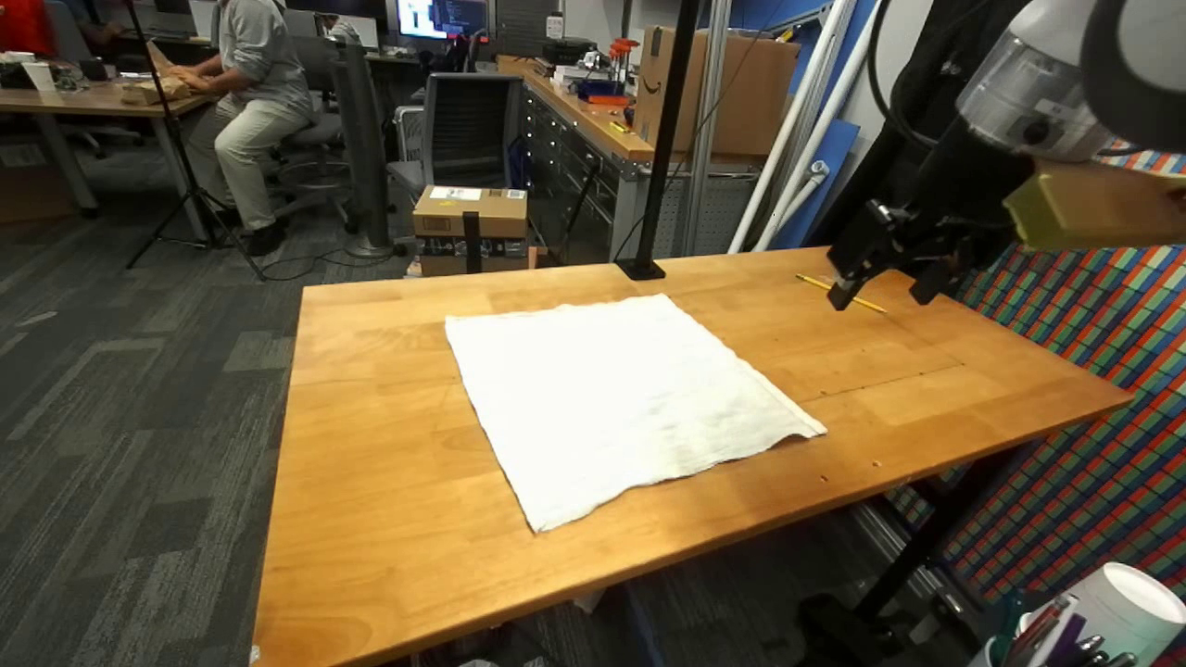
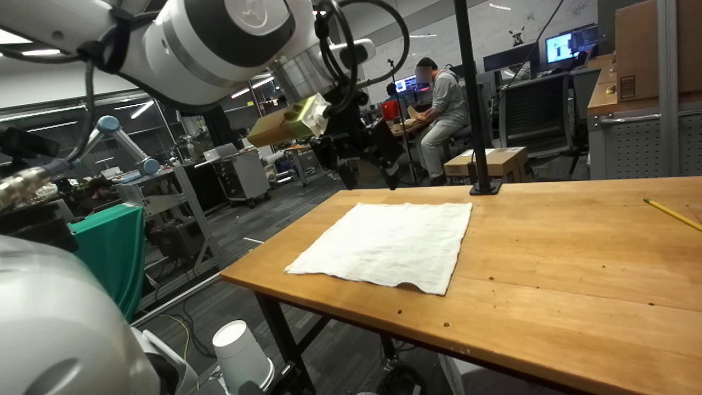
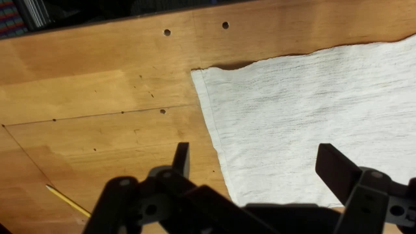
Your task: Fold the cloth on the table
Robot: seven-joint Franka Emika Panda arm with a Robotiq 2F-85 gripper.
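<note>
White shell closest to me, low in an exterior view; smooth, domed; above it the robot arm, rounded white casing with a dark-grey cover. Table: rectangular, orange-brown butcher-block, satin sheen, on dark legs; black pole: straight, slim, its foot planted near the table's edge. Cloth lies spread out on the table, seen in both exterior views; roughly square, thin, white; fine weave lines in the wrist view, a narrow hem down one side, the neighbouring edge wavy and slightly lifted close to the corner. Claw: black, angular, hanging above the table; it stands wide, two blocky fingers well apart; that hem shows between them from the wrist. Pencil: yellow, slim, on the wood well apart from the cloth.

Surface: a thin straight line and small dark holes mark the wood; room, from where I stand: grey streaked carpet; long cabinet of dark drawers under a wooden top; seated person, light-grey top; mesh-backed chair; brown cardboard box.
</note>
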